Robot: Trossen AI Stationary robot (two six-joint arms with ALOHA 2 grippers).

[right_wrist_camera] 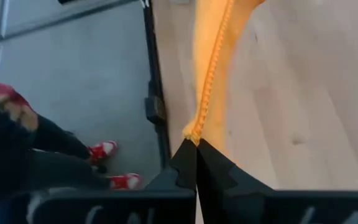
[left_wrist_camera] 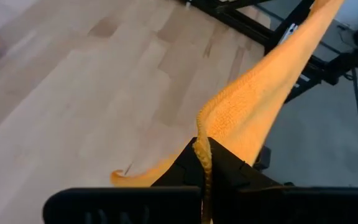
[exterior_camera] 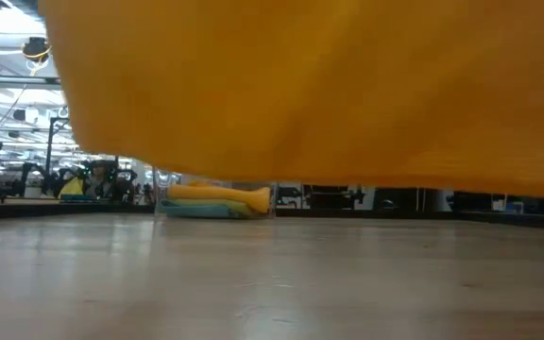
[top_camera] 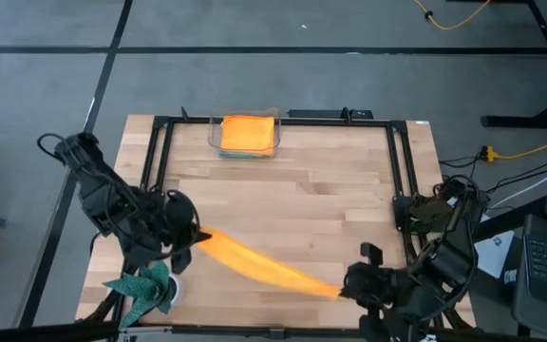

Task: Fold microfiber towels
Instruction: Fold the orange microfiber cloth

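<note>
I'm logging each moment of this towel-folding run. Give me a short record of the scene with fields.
held towel: orange towel, stretched between both grippers above the table
left gripper: shut on one end of it
right gripper: shut on the other end
finished stack: folded towels, orange on top, at the table's far edge
other object: dark teal spiky plant at the near left corner
person: red shoes on the floor beside the table

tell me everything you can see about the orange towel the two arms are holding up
The bright orange plush microfiber towel is stretched in the air between both arms, slanting across the near part of the wooden table. Its edge has stitched orange trim. The left claw is shut on one end, the right claw on the other. In the low view it hangs clear of the tabletop.
</note>
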